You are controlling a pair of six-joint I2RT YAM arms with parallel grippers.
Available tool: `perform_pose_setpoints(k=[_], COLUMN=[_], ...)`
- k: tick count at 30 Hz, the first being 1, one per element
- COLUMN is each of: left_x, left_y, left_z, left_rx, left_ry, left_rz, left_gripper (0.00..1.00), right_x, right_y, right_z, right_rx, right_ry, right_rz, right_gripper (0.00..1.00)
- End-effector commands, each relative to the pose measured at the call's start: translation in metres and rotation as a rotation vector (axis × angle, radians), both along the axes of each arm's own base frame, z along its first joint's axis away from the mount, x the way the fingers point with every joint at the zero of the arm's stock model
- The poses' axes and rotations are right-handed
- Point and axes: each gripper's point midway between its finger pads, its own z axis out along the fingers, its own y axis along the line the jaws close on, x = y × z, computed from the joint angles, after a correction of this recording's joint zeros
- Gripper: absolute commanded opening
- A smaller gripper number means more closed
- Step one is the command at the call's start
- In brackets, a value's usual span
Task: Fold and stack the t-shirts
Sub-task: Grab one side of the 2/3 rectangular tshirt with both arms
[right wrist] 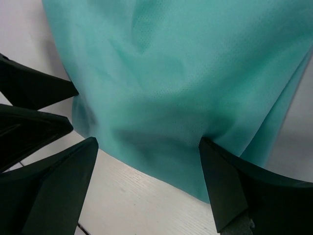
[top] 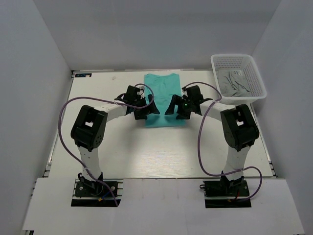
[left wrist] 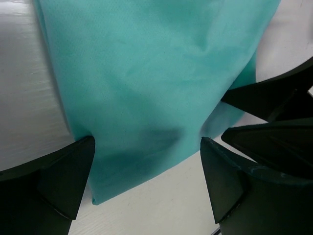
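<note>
A turquoise-green t-shirt (top: 162,90) lies on the white table, folded into a narrow strip with its neck at the far end. My left gripper (top: 147,110) is open over the strip's near left corner; the cloth's near edge (left wrist: 146,147) lies between its fingers. My right gripper (top: 174,107) is open over the near right corner, with the cloth's edge (right wrist: 156,142) between its fingers. Neither grips the cloth. The two grippers face each other closely; the right one's fingers (left wrist: 274,122) show in the left wrist view.
A white mesh basket (top: 254,73) stands at the far right of the table with grey cloth (top: 234,82) inside. Grey walls enclose the table on three sides. Purple cables loop beside both arms.
</note>
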Motion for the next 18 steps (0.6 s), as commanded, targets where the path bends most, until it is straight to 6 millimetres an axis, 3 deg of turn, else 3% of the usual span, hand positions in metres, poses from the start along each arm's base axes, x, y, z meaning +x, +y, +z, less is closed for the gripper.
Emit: perform_pose_setpoints(k=[1, 5, 10, 11, 13, 14, 15, 18], left_x=[-0.006, -0.01, 0.0, 0.004, 0.008, 0.005, -0.001, -0.015], left_y=[-0.004, -0.002, 0.002, 0.005, 0.011, 0.016, 0.02, 0.042], left_z=[-0.008, -0.015, 0.017, 0.034, 0.049, 0.065, 0.065, 0.058], left_rx=[-0.001, 0.013, 0.038, 0.046, 0.068, 0.081, 0.104, 0.179], left_ry=[0.036, 0.054, -0.025, -0.065, -0.12, -0.147, -0.147, -0.151], left_rz=[-0.02, -0.027, -0.021, -0.011, -0.003, 0.004, 0.014, 0.056], left_gripper=[1.0, 1.0, 1.0, 1.0, 1.0, 1.0, 1.0, 1.0], right_x=[0.014, 0.011, 0.019, 0.016, 0.015, 0.01, 0.004, -0.006], right_y=[-0.01, 0.0, 0.004, 0.003, -0.006, -0.014, -0.025, -0.058], right_z=[-0.003, 0.003, 0.052, 0.066, 0.094, 0.089, 0.099, 0.078], right_rx=[-0.022, 0.026, 0.046, 0.044, 0.033, 0.009, -0.032, -0.178], right_ry=[-0.027, -0.074, -0.213, -0.25, -0.323, -0.313, -0.324, -0.29], right_rz=[-0.025, 0.064, 0.114, 0.116, 0.087, 0.076, 0.04, -0.044], right_gripper=[0.9, 0.9, 0.9, 0.9, 0.9, 0.9, 0.9, 0.9])
